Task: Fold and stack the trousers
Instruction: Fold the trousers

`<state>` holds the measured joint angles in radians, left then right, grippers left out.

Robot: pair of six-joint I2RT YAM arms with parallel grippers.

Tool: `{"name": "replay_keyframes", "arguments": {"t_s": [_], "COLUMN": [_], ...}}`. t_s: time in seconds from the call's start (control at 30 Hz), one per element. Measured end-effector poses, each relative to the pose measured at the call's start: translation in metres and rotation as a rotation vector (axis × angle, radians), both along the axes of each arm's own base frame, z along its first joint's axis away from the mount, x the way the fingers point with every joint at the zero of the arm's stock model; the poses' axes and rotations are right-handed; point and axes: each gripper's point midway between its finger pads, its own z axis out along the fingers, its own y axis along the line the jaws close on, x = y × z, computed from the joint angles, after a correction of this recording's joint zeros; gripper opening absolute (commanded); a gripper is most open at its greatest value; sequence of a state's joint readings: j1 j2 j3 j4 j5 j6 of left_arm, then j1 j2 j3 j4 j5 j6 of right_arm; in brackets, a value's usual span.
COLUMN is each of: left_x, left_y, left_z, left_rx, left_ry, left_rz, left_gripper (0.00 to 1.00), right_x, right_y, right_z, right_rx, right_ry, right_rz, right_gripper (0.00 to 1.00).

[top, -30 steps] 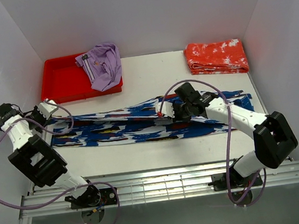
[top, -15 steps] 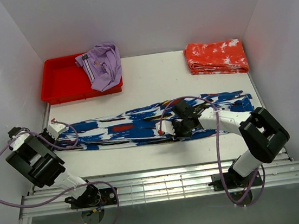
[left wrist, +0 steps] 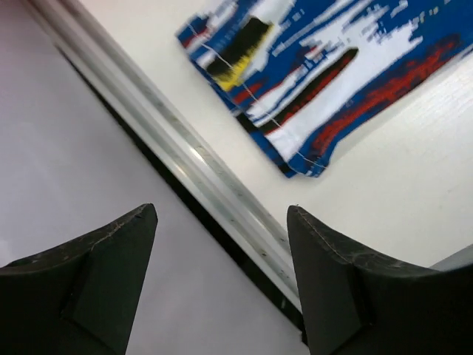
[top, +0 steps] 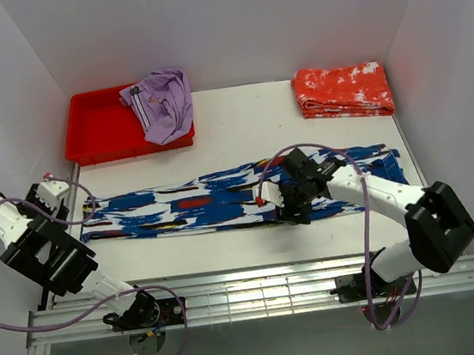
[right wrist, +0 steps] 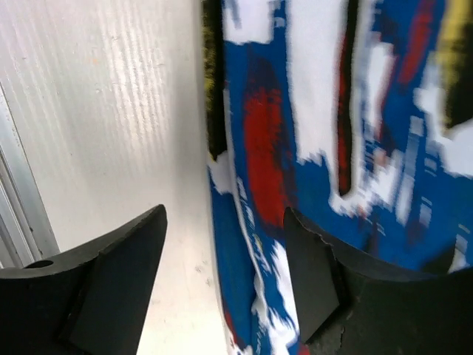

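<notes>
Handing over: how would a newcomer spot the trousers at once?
On the white table, the trousers lie as a long strip left to right across the near half. They are streaked blue, white and black with red, unlike the plain lilac garment on the red tray or the folded orange-red garment far right.

Thin cloth trousers, matt white table, glossy plastic tray
</notes>
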<state>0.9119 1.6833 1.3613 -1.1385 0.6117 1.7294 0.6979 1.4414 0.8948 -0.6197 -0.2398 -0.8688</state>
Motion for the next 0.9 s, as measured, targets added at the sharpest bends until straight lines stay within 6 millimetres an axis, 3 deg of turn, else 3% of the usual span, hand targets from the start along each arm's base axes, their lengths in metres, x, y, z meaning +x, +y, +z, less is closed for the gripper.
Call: {"name": "replay_keyframes", "arguments": {"t_s": [0.1, 0.23, 0.3, 0.4, 0.5, 0.7, 0.8, 0.9], "left_x": [0.013, 0.038, 0.051, 0.064, 0.075, 0.103, 0.09, 0.056], "left_y": [-0.003, -0.054, -0.092, -0.152, -0.191, -0.297, -0.369, -0.433], "left_z": [0.036, 0.049, 0.041, 0.023, 0.019, 0.032, 0.02, 0.002], "left_rx": [-0.022, -0.1, -0.156, -0.261, -0.344, -0.511, -0.542, -0.564], "left_ry": [-0.066, -0.068, -0.042, 0.025, 0.064, 0.069, 0.115, 0.168], "left_rz": [0.009, -0.025, -0.052, -0.078, -0.056, -0.147, -0.271, -0.414], "left_gripper": [0.82, 0.81, 0.78, 0.77, 0.75, 0.72, 0.69, 0.67], "right_x": [0.02, 0.081, 0.109, 0.134, 0.128, 0.083, 0.056, 0.044], "right_y": [-0.003, -0.026, -0.045, -0.078, -0.093, -0.092, -0.092, -0.09], "right_z": [0.041, 0.083, 0.084, 0.061, 0.032, -0.008, -0.029, -0.032], "right_rx": [0.085, 0.172, 0.179, 0.146, 0.096, 0.039, 0.009, 0.032], "right_ry": [-0.044, -0.087, -0.067, 0.0, 0.091, 0.243, 0.311, 0.308], "right_rz": [-0.066, -0.253, -0.353, -0.475, -0.534, -0.55, -0.556, -0.554], "right_gripper": [0.69, 0.63, 0.61, 0.57, 0.55, 0.46, 0.42, 0.4]}}
